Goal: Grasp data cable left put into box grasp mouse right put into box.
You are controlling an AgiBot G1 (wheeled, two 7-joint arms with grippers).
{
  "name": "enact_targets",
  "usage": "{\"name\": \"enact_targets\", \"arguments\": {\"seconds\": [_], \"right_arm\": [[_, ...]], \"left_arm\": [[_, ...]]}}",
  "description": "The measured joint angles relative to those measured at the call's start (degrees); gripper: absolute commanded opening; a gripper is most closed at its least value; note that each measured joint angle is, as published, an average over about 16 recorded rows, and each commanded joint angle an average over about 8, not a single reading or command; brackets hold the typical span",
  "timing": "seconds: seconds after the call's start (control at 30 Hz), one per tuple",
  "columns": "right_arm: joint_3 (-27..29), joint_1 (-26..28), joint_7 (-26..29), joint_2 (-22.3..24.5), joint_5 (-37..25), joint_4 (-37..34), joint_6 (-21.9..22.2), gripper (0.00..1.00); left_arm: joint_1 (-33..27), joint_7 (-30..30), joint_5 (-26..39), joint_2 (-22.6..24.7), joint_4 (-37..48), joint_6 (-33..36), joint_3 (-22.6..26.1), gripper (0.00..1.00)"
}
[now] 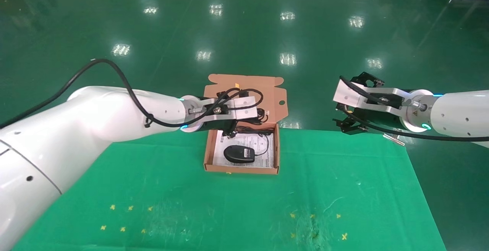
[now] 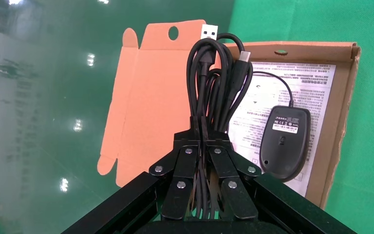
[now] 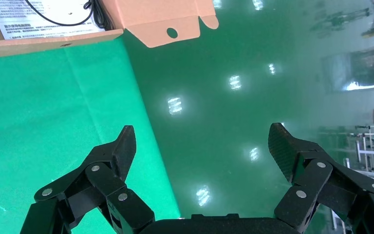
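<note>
- Black, linked-finger left tool point(image 2: 205, 146): clamped shut on the data cable point(image 2: 216, 83), pinching the bundle near one end so the loops and silver plugs stand free beyond the fingertips.
- Data cable: held in the air over the far end of the box point(image 1: 208, 149), above the hinge of the flap lid point(image 2: 148, 97); not yet resting inside.
- Mouse point(image 1: 239, 154): already lying belly-up inside the box on the white leaflet point(image 2: 316, 87), its thin cord point(image 2: 277, 83) looping toward the far wall.
- Box: orange-brown cardboard, shallow, at the far edge of the green table point(image 1: 244, 205), lid folded back over the edge.
- Right tool point(image 3: 202, 146): fingers spread wide, holding nothing, parked in the air off the table's far right corner, well apart from the box.
- Risk, release point: the bundle hangs close to the hinge line; let go here, part of it may land on the lid or slide off the table edge.
- Risk, snagging: loose loops could catch on the fingers at release, or drop across the mouse cord and tangle.
- Risk, box shift: the box is light and sits at the edge; a low descent that nudges its wall could push it off.
</note>
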Motion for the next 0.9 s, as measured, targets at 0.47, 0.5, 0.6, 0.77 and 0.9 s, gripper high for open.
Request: {"name": "enact_targets", "arguments": {"seconds": [0.47,0.5,0.6,0.77,0.9], "right_arm": [[0.2,1.5,-0.6,-0.2,-0.8,0.7,-0.1,1.00],[0.2,1.9,-0.9,-0.2,-1.1,0.9,-0.3,1.00],[0.2,3.3,-1.7,-0.5,-1.9,1.5,-0.9,1.00],[0.2,6.1,-3.7,-1.0,-3.3,2.8,-2.7,1.00],[0.9,7.1,-5.4,-1.1,-3.0,3.7,-4.9,1.00]], "left_arm": [[-1.8,-0.7,-0.7,-3.0,-2.3,0.4,-0.8,1.00],[-2.2,-0.9,-0.8,-3.6,-2.8,0.5,-1.0,1.00],[-3.5,-1.5,-1.0,-5.4,-4.1,0.8,-1.6,1.00],[-5.8,-2.8,-1.9,-8.8,-6.5,1.6,-3.0,1.00],[-6.3,-3.5,-3.5,-11.3,-8.2,2.9,-4.7,1.00]]}}
